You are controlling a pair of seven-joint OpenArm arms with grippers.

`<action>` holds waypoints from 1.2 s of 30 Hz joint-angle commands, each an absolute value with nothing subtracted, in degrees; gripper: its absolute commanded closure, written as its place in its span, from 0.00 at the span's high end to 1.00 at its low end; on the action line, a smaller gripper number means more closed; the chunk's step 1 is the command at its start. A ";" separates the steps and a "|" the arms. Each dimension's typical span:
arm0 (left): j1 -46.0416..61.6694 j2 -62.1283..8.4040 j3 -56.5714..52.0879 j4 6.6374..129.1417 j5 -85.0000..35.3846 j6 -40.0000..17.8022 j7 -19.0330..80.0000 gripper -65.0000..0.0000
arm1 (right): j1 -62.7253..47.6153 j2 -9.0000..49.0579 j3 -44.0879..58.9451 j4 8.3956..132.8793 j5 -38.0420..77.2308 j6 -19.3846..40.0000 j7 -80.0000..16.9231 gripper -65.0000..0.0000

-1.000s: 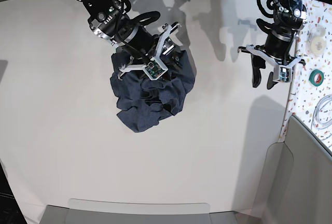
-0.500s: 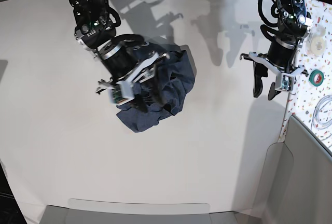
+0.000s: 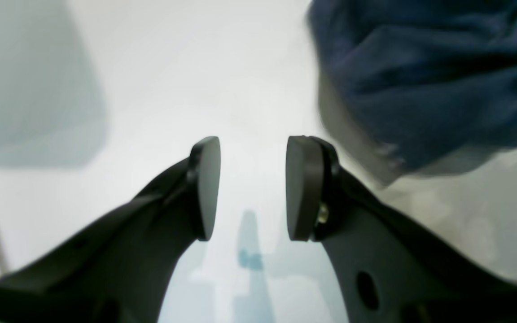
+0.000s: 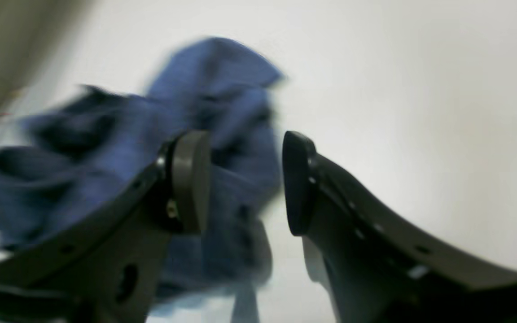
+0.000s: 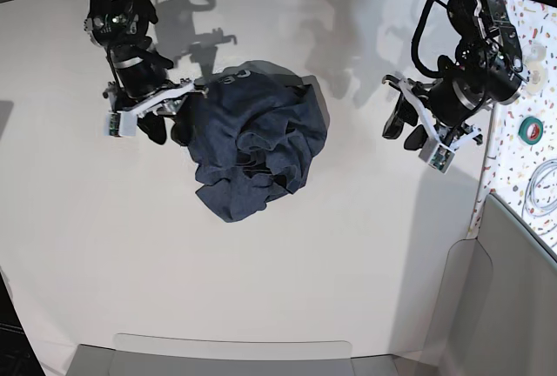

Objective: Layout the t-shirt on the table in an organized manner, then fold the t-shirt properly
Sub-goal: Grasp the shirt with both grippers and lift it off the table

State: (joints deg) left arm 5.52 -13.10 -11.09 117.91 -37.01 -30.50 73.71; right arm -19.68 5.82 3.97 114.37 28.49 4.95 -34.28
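Note:
The t-shirt (image 5: 257, 145) lies crumpled in a dark navy heap in the middle of the white table (image 5: 348, 245); a little pale print shows near its top. My right gripper (image 5: 165, 125) is open and empty at the heap's left edge. In the right wrist view the gripper (image 4: 245, 184) has its jaws apart, with blurred cloth (image 4: 106, 148) behind them. My left gripper (image 5: 403, 130) is open and empty, well right of the shirt. In the left wrist view the gripper (image 3: 251, 188) hangs over bare table, with the shirt (image 3: 420, 80) at upper right.
A confetti-speckled strip (image 5: 522, 10) runs along the right edge, holding a green tape roll (image 5: 531, 129), a white roll (image 5: 531, 54) and a coiled cable (image 5: 544, 189). A grey panel (image 5: 513, 289) stands at bottom right. A grey tray edge (image 5: 235, 354) lies along the front.
My right gripper has come off the top of the heap and swung left to its edge, uncovering the shirt. My left arm has turned and shifted slightly towards the shirt.

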 commanded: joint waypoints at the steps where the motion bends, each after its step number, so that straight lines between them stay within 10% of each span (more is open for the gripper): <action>1: 4.97 -13.23 -9.89 118.81 -38.73 -30.81 73.71 0.37 | -19.91 6.02 4.62 115.56 28.97 5.58 -32.57 0.38; 27: -0.66 -6.46 6.20 115.30 -48.48 -30.99 76.97 0.41 | -11.21 7.43 -0.22 111.96 40.66 5.67 -37.05 0.38; 31: -0.57 -6.29 6.20 113.36 -48.48 -30.99 76.88 0.25 | -10.95 7.52 -3.56 111.34 40.66 5.93 -36.97 0.35; 36: -0.04 -6.46 6.20 114.95 -48.66 -30.99 77.32 0.00 | -12.88 7.96 -3.65 111.52 40.66 13.58 -37.32 0.00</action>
